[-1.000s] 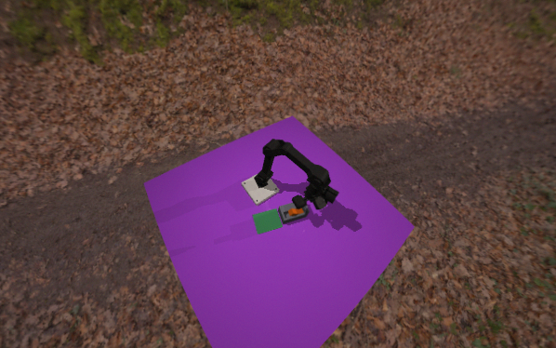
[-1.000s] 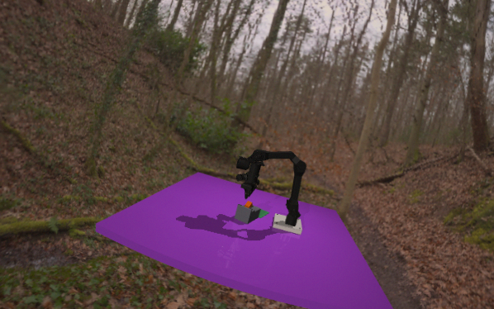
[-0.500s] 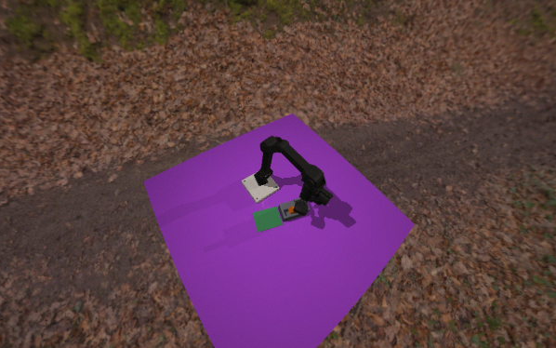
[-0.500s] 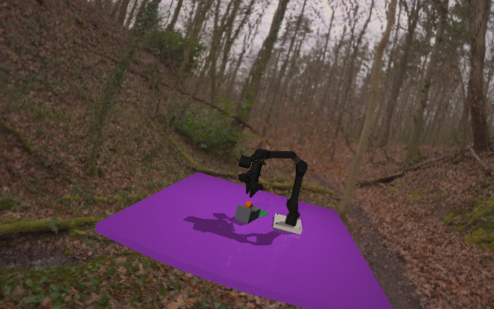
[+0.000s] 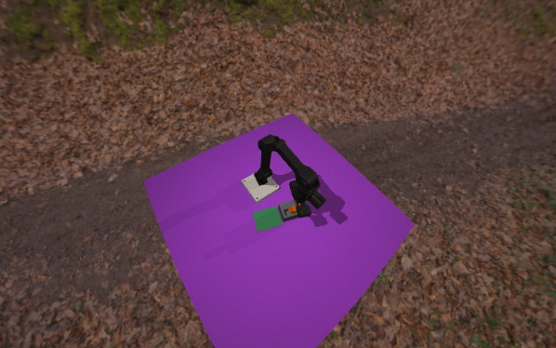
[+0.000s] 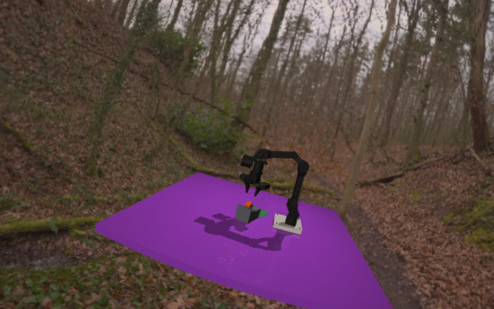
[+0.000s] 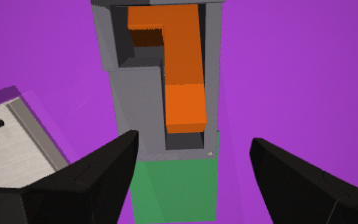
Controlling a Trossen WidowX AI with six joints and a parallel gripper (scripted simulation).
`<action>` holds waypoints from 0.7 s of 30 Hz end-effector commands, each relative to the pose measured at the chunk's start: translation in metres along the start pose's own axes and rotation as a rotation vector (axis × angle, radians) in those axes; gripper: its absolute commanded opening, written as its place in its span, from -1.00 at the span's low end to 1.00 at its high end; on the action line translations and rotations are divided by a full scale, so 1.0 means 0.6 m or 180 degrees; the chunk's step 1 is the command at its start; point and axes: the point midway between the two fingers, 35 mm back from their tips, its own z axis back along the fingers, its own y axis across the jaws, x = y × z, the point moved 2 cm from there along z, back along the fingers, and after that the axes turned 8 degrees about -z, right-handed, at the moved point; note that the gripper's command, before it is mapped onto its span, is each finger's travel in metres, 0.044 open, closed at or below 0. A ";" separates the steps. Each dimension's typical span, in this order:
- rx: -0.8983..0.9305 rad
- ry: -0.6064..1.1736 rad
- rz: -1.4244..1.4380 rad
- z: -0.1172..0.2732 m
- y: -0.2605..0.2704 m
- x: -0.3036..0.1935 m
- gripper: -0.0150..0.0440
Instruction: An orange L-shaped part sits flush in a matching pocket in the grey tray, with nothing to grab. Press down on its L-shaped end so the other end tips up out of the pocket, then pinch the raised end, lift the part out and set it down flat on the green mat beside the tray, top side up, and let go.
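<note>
The orange part (image 5: 292, 209) (image 6: 249, 204) (image 7: 184, 55) lies tilted in the grey tray (image 6: 243, 214) (image 7: 136, 100). Its L-shaped end is down in the pocket at the top of the wrist view; its straight end is raised, with pocket floor showing beyond it. In the exterior view orange stands above the tray's rim. My gripper (image 6: 251, 193) (image 7: 195, 142) is open and empty, above the tray and clear of the part. In the wrist view its fingertips stand either side of the tray's mat-side end. The green mat (image 5: 267, 220) (image 6: 264, 213) (image 7: 175, 192) is bare.
The mat adjoins the tray's end on the raised-end side. The arm's pale base plate (image 5: 258, 193) (image 6: 280, 225) (image 7: 17, 150) stands off to one side of the tray. All of it rests on the purple table top (image 5: 267, 279) (image 6: 171, 231) (image 7: 290, 75).
</note>
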 end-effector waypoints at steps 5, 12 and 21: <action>0.0032 0.0002 0.0346 -0.012 0.001 -0.009 0.46; 0.0032 0.0002 0.0346 -0.054 0.002 -0.009 0.46; 0.0032 0.0002 0.0346 -0.068 0.001 -0.008 0.46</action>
